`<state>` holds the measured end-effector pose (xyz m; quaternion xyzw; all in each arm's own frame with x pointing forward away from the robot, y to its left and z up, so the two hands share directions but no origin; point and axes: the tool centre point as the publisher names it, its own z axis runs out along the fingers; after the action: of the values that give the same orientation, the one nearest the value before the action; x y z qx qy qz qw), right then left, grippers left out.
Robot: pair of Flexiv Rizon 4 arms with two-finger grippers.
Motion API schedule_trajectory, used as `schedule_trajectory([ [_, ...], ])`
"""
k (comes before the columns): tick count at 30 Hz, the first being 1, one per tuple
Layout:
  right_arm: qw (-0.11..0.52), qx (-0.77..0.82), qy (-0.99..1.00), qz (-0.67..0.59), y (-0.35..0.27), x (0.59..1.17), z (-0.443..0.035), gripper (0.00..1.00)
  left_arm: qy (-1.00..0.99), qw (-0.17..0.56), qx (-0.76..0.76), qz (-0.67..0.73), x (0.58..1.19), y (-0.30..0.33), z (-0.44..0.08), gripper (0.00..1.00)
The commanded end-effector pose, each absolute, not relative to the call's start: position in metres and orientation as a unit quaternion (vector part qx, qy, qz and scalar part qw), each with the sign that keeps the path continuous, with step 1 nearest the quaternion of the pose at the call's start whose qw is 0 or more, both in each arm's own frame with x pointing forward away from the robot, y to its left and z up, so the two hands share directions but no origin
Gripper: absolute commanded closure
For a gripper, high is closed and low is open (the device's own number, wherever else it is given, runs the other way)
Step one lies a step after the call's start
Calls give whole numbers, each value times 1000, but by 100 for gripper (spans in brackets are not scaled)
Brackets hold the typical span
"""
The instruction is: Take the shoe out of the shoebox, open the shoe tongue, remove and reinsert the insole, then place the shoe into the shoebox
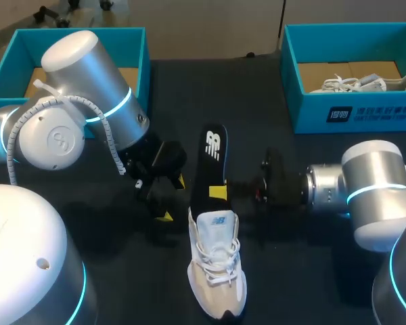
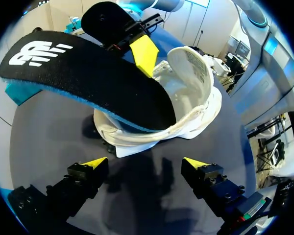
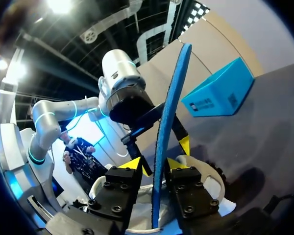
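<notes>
Shoe (image 1: 216, 271): white sneaker lying on the table (image 1: 311, 271) between my two arms, toe toward the head camera, outside the shoebox (image 1: 355, 112).
Insole (image 1: 213, 159): black, one end tucked in the shoe's mouth, the rest sticking out past the heel.
Right gripper (image 3: 157, 164): narrow, closing on the insole across its thickness.
Left gripper (image 2: 146, 162): spread wide just beside the shoe, touching nothing.
Risk to shoe: I judge nothing pins it down, so any pull or push on the insole may drag or tip it.
Risk to insole: my pinch isn't closed yet, so the foam could slip free or buckle at the mouth.
</notes>
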<state>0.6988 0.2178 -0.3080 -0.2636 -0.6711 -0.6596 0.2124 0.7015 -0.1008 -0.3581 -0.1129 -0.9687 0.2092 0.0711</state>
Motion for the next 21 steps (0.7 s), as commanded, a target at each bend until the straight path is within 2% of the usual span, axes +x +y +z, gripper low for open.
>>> schedule_trajectory([
  [1,212,-264,-669,-662,217,701,-308,74,-969,69,-113,208,700,-100,-358,0],
  [7,203,-270,-663,-669,220,707,-305,77,-969,69,-113,208,700,-100,-358,0],
  [9,201,-269,-661,-671,220,707,-305,83,-969,69,-113,208,700,-100,-358,0],
  [11,198,-271,-659,-673,221,707,-305,97,-969,69,-113,208,700,-100,-358,0],
  [12,199,-271,-659,-673,221,708,-306,100,-969,69,-113,208,700,-100,-358,0],
  [21,212,-285,-652,-670,219,708,-319,100,-969,69,-113,208,700,-100,-358,0],
])
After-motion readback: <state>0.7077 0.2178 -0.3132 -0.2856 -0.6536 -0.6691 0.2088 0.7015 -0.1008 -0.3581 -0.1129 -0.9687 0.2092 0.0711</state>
